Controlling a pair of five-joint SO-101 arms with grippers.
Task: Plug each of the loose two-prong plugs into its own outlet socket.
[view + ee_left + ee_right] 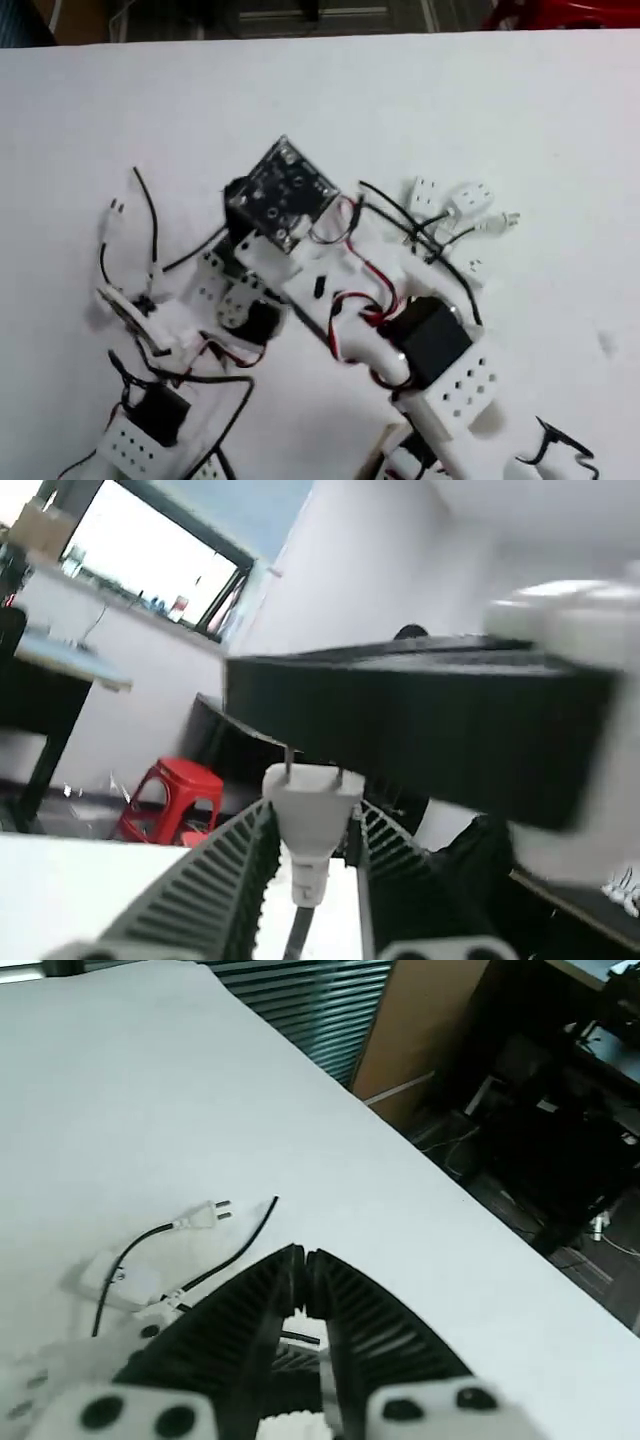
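The left gripper (312,820) is pinching a white two-prong plug (310,792) by its body. Ridged black fingers (235,870) are pressing in on either side, and the plug's dark cord (297,935) is dropping away between them. The prongs are pointing away from the wrist, straight at a big black block (420,720) sitting just past them. I can't tell whether metal is touching it or only close.

Over on the other arm, the right gripper (303,1257) is hanging above the white table (120,1080) with its fingertips pressed together, tip against tip. Beyond those tips a loose plug (205,1215) is lying flat on the tabletop with its prongs facing the table's far edge. Its black lead is curling back toward a small white block (120,1280) near it.

Looking down from above, both arms are crowding the middle of the table in a tangle of red and black wires. That loose plug (115,212) is sitting well off to one side. At the other side, white socket blocks (425,193) are resting on the table, with another white plug (497,223) lying just beside them, prongs turned away from the arms.
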